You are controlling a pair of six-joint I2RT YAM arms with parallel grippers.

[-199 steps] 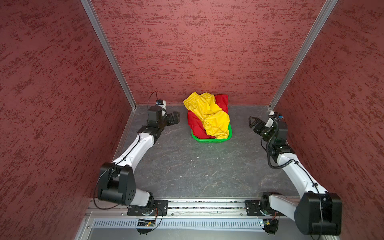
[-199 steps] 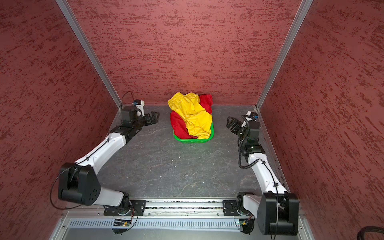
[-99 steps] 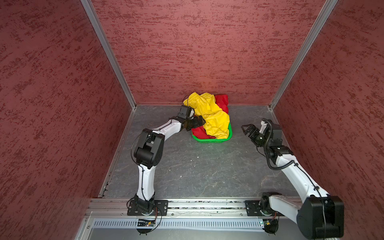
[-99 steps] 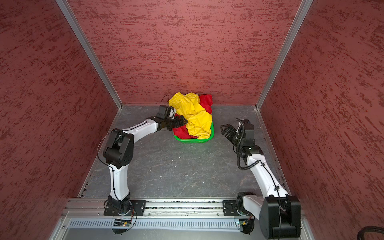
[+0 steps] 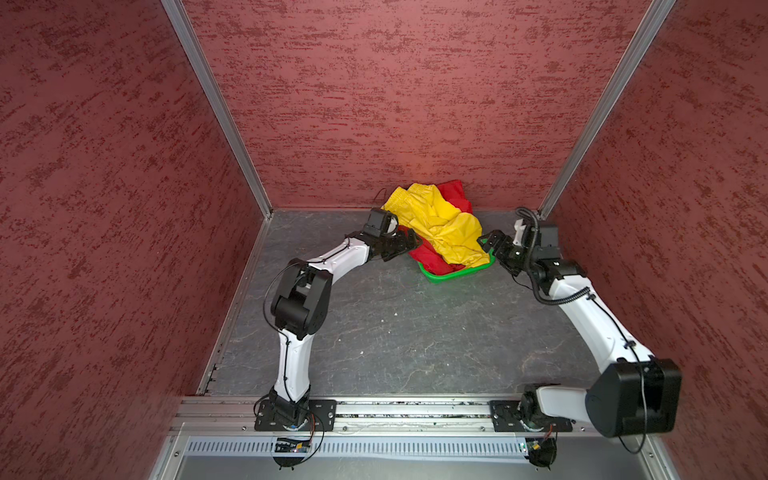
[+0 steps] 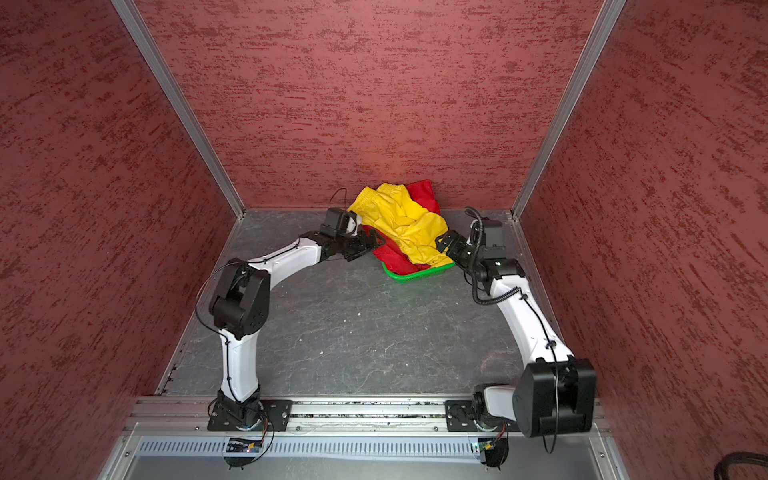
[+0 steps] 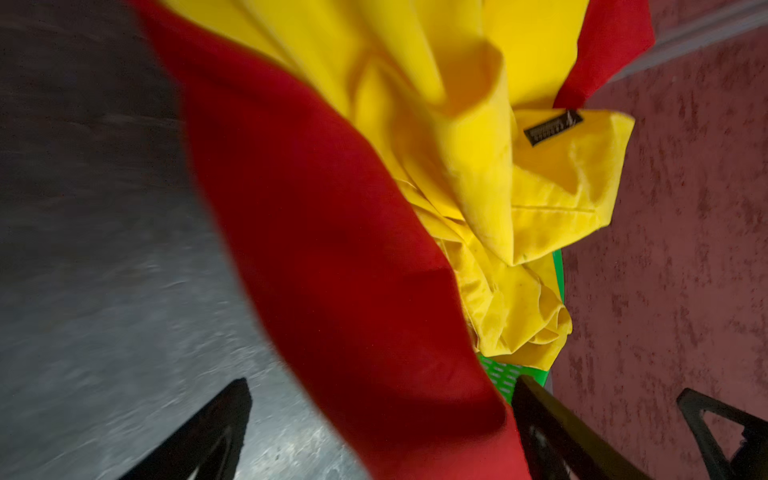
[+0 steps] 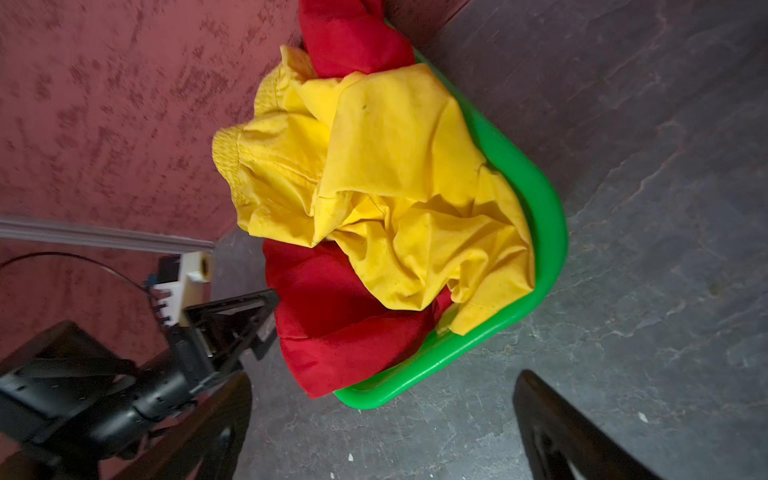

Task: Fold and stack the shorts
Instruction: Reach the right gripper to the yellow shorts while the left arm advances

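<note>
1. Grey tabletop [image 5: 395,332] nearest my bases carries no fabric, so nothing is folded or stacked yet.
2. My left gripper [image 5: 412,243] has swung in from the left back corner, where it sat a second ago, to the left side of the green basket [image 5: 453,275]. Its fingers stand wide apart. In the left wrist view a fold of the red shorts [image 7: 332,270] lies between them, unclamped. I cannot tell whether the pads touch it.
3. My right gripper [image 5: 488,247] has moved only a little within the last half second. It now sits just beside the basket's right rim, fingers equally wide, holding nothing.
4. The basket has shifted to the right and stands near the middle of the back edge.
5. Farthest back, the yellow shorts [image 5: 440,220] lie crumpled on top of the red pair, both heaped in the basket as before.
6. I judge the approach done and the first pick next. Pulling the red cloth out with my left fingers would likely drag the yellow pair along, since it lies on top.
</note>
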